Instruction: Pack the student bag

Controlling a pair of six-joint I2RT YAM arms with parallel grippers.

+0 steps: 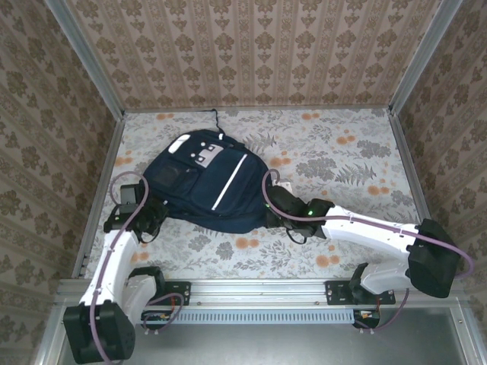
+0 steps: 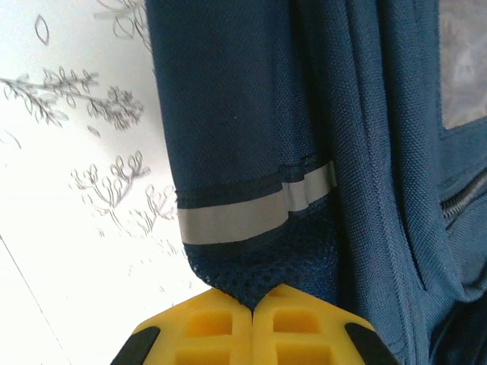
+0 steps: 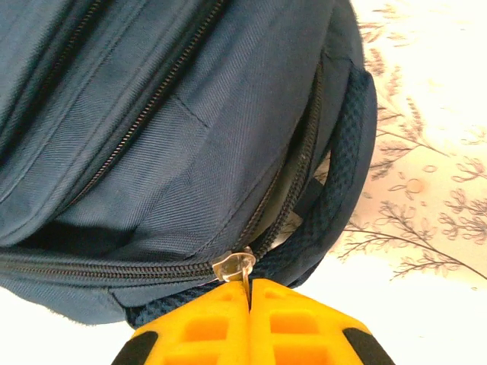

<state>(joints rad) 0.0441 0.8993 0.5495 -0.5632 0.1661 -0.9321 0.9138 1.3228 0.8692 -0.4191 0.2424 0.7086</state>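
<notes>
– Floral tablecloth (image 1: 342,152), patterned walls (image 1: 259,53), and the bag (image 1: 205,182) lying flat left of centre. What are you holding?

– My left claw (image 2: 253,300) is clamped on the mesh (image 2: 259,266) at the bag's edge. My right claw (image 3: 249,293) is pinched shut on the zip pull (image 3: 234,264).

– Risks?

– The pull is thin (a sliver of metal between the pads), so I judge it may slip out if I tug off the line of the zip (image 3: 106,268). If the mesh stretches, the whole bag could drag instead of the zip running.

Student bag (image 1: 190,194) navy, white stripe; table (image 1: 342,160) grey-orange floral; walls (image 1: 259,46) beige damask.
</notes>
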